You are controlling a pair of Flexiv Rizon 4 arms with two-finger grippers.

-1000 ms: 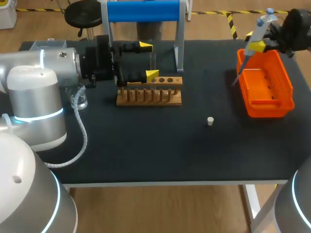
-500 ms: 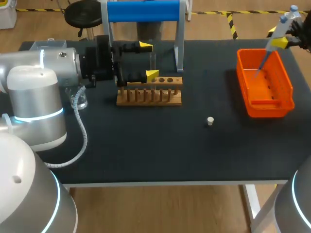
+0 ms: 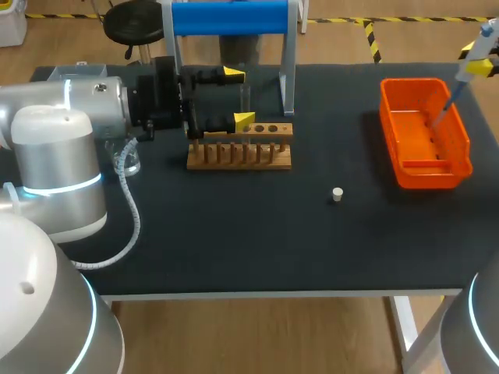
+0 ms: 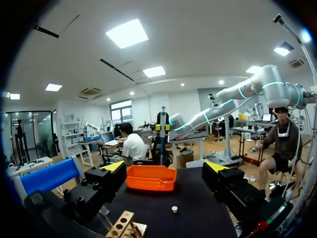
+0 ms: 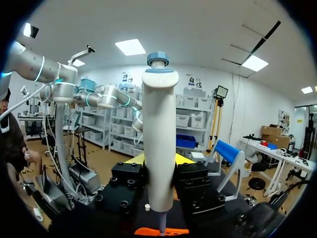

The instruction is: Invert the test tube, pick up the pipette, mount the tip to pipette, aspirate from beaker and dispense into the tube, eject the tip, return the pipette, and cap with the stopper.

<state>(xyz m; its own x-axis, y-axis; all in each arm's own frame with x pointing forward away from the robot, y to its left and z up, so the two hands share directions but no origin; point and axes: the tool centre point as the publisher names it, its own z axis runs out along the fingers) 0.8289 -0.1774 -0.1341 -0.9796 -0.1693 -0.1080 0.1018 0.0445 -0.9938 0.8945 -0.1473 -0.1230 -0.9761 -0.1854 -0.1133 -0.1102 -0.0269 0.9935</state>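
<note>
Gripped a white, blue-capped pipette [image 5: 158,139], tip down, in the right gripper [image 5: 158,161], fingers clamped on its body, above the right side of the orange plastic bin [image 3: 425,167], with the right arm [image 4: 247,89] cut off at the head view's edge. Held the left gripper [image 3: 238,98] level beside the wooden tube rack [image 3: 242,152], fingers spread wide, grasping nothing. Could barely make out the clear test tube [image 3: 245,97] at the rack or the glass beaker [image 3: 129,162] behind the left arm [image 3: 62,148].
</note>
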